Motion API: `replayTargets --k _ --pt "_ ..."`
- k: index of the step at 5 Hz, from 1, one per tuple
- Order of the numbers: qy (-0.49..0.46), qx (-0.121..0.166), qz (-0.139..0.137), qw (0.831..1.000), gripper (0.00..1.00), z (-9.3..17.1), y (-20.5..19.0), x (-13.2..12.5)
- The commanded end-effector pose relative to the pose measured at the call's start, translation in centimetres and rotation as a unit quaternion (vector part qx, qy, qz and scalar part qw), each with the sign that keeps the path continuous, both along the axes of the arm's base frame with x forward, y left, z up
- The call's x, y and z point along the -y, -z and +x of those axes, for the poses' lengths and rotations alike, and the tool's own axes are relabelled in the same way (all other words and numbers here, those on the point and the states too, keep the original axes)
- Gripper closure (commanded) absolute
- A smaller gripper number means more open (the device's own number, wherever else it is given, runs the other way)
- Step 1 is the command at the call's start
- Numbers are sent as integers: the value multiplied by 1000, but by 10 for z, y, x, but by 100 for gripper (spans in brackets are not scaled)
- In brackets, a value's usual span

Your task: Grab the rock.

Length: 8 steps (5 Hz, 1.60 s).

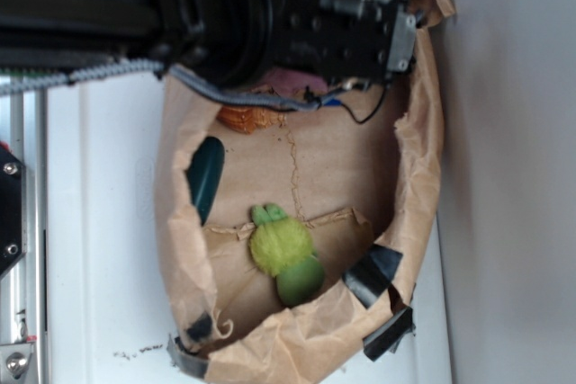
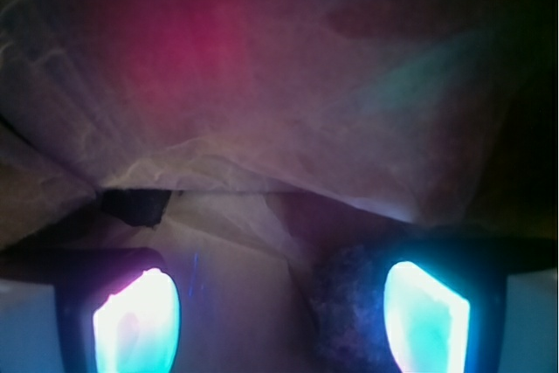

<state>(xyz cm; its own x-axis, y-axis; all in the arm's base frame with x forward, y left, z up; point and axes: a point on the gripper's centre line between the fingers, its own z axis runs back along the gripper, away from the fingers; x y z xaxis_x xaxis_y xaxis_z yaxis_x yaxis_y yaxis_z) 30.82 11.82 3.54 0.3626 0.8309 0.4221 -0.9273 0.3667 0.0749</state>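
exterior view: black arm (image 1: 135, 15) crosses the top, hand (image 1: 396, 38) low inside the crumpled paper tray (image 1: 423, 159) at its far end; green plush toy (image 1: 283, 254), dark green oblong (image 1: 205, 177) and orange shell (image 1: 243, 119) lie well apart from it. wrist view: hand spread, two glowing fingertips (image 2: 135, 325). the rock (image 2: 349, 316), dark and rough, touches the inner side of the right fingertip, so closing may nudge it sideways or snag paper.

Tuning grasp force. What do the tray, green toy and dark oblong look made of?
Tray: brown paper, matte; creased, torn rim patched with black tape.
Toy: plush fabric, going by its fuzzy yellow-green surface.
Oblong: smooth, dark green, slightly glossy; plastic or glazed, can't tell which.
Rock: rough, grainy and dark in the wrist view, beside a claw finger.
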Motion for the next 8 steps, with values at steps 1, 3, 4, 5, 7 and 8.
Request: replayTargets --k 1,3,4,5,7,8 --pt "18 37 -24 999 0 -19 -22 -2" --pt "-8 42 -58 997 0 -37 -45 -7" --pt "-15 43 -58 997 0 -48 -41 -6" --pt "-26 35 -56 997 0 -50 -35 -8" --pt "-38 9 -27 999 0 -50 -7 -18" --pt "-29 9 -23 999 0 -48 -2 -15"
